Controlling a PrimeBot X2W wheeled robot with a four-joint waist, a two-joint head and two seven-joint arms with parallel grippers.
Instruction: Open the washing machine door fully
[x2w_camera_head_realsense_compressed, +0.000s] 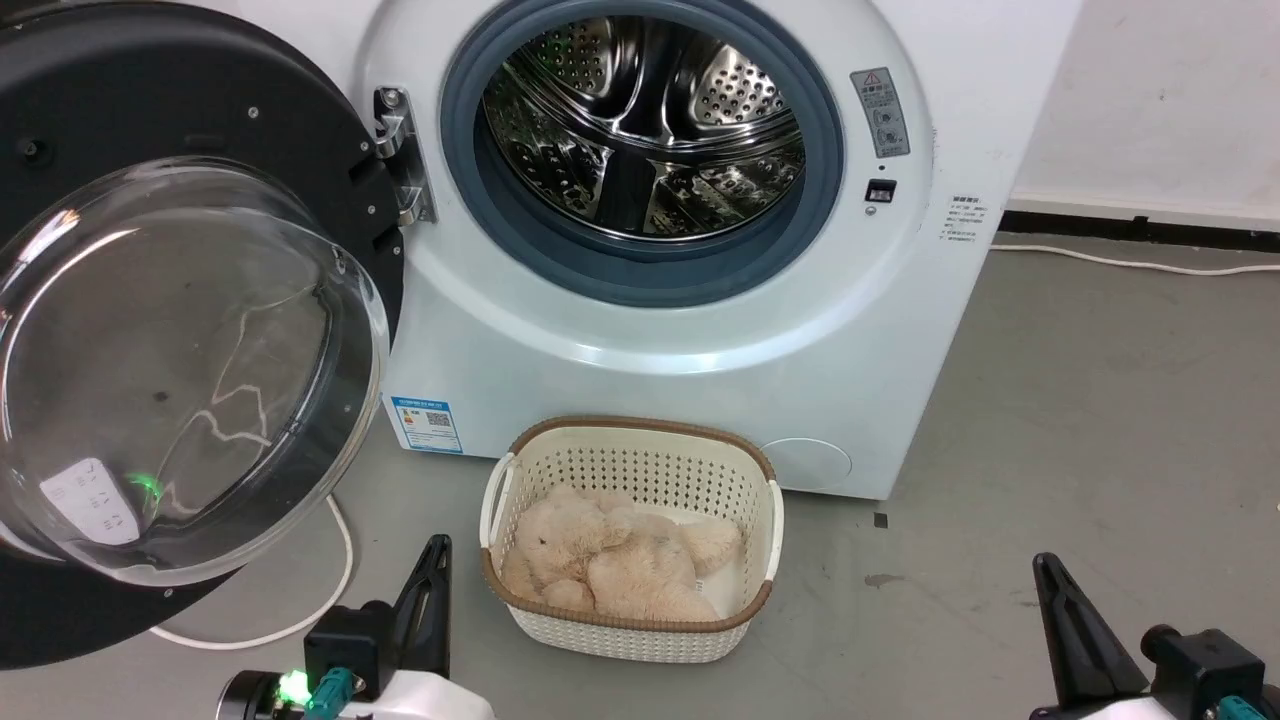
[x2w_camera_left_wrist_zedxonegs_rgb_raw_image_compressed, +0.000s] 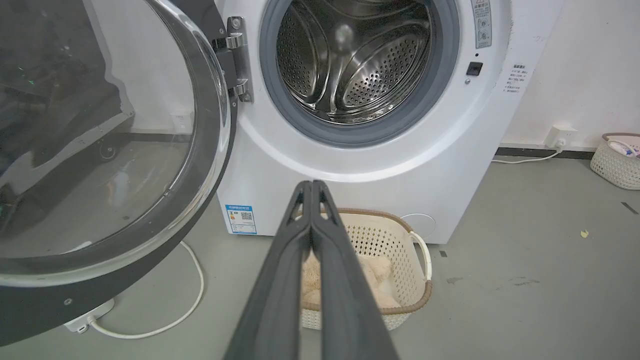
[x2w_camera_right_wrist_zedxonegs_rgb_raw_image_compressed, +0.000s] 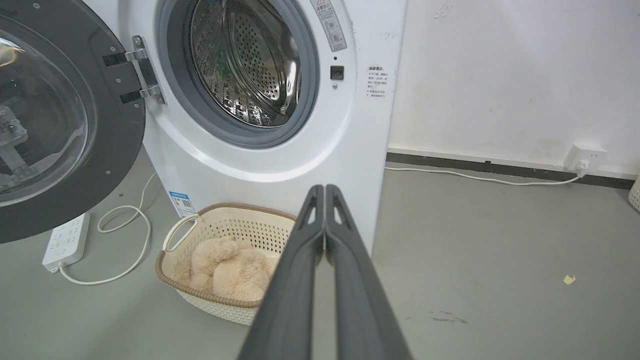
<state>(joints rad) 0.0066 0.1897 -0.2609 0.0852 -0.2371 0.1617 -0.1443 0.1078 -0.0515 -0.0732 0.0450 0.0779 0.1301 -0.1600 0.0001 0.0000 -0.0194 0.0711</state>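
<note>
The washing machine (x2w_camera_head_realsense_compressed: 700, 330) (x2w_camera_left_wrist_zedxonegs_rgb_raw_image_compressed: 380, 165) (x2w_camera_right_wrist_zedxonegs_rgb_raw_image_compressed: 300, 150) is a white front-loader, and its steel drum (x2w_camera_head_realsense_compressed: 645, 120) stands uncovered. The washing machine door (x2w_camera_head_realsense_compressed: 170, 340) (x2w_camera_left_wrist_zedxonegs_rgb_raw_image_compressed: 100, 150) (x2w_camera_right_wrist_zedxonegs_rgb_raw_image_compressed: 55, 120), black with a bulging glass bowl, is swung out to the left on its metal hinge (x2w_camera_head_realsense_compressed: 400, 155). My left gripper (x2w_camera_head_realsense_compressed: 437, 548) (x2w_camera_left_wrist_zedxonegs_rgb_raw_image_compressed: 311, 184) is low at the left, shut and empty, well clear of the door. At the lower right my right gripper (x2w_camera_head_realsense_compressed: 1045, 565) (x2w_camera_right_wrist_zedxonegs_rgb_raw_image_compressed: 324, 188) is shut too, with nothing in it.
A cream basket (x2w_camera_head_realsense_compressed: 775, 520) (x2w_camera_left_wrist_zedxonegs_rgb_raw_image_compressed: 422, 295) (x2w_camera_right_wrist_zedxonegs_rgb_raw_image_compressed: 170, 272) holding a beige plush toy (x2w_camera_head_realsense_compressed: 610, 555) sits on the floor before the machine. A white cable (x2w_camera_head_realsense_compressed: 300, 625) and power strip (x2w_camera_right_wrist_zedxonegs_rgb_raw_image_compressed: 65, 240) lie under the door. Another basket (x2w_camera_left_wrist_zedxonegs_rgb_raw_image_compressed: 617, 162) stands by the right wall. Open grey floor spreads right.
</note>
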